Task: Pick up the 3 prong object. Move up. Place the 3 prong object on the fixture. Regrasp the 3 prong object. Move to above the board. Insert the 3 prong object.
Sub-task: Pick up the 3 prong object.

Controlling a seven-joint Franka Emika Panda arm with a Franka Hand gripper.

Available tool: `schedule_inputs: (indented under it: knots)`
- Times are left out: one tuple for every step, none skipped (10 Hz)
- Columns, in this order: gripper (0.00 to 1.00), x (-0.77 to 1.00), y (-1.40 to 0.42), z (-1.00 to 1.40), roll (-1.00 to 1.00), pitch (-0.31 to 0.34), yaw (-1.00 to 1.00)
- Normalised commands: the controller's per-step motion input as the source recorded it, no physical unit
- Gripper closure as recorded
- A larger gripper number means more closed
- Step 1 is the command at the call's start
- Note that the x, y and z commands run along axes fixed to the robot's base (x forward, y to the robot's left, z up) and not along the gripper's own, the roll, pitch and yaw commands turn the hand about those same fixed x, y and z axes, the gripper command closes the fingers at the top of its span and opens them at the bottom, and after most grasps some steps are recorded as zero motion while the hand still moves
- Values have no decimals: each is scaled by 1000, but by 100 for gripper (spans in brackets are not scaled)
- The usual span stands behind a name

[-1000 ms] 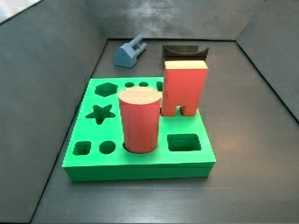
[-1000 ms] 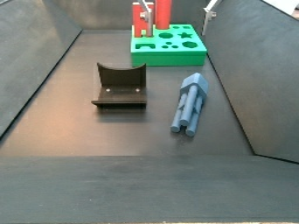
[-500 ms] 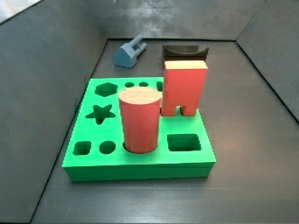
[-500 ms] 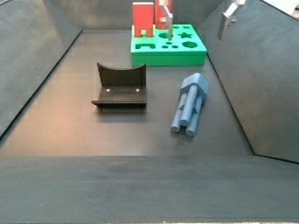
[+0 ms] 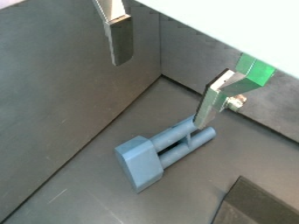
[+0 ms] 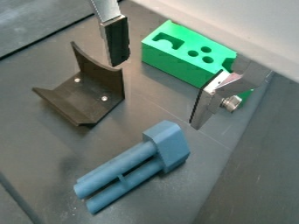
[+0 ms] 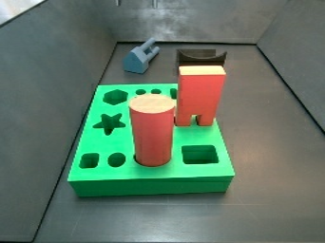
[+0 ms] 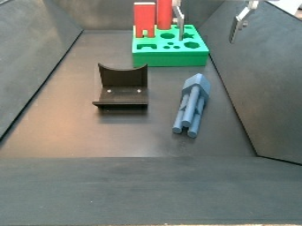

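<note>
From here I see the gripper (image 6: 158, 74) hanging above the 3 prong object (image 6: 131, 170), fingers (image 6: 115, 39) spread wide with nothing between them. The 3 prong object (image 8: 190, 104) lies flat on the floor just beside the fixture (image 8: 120, 87), apart from it. The board (image 7: 155, 142) sits beyond the fixture, carrying a red cylinder (image 7: 152, 131) and a red rectangular block (image 7: 200, 95).
</note>
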Motion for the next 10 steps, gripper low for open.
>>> schedule_inputs:
  knots:
    - [0, -46, -29, -69, -164, -193, -311]
    - [0, 34, 0, 0, 0, -19, -166]
    - [0, 77, -171, -83, 0, 0, 0]
    - [0, 0, -74, -666, -61, -131, -94]
    - [0, 0, 0, -723, -120, -154, -86]
    - [0, 0, 0, -603, -124, -137, -60]
    - [0, -6, 0, -609, -83, -133, -49]
    - [0, -26, 0, -606, -130, -169, -71]
    - [0, -9, 0, -589, -133, -170, -86]
    - [0, -57, 0, -631, -164, -190, -143]
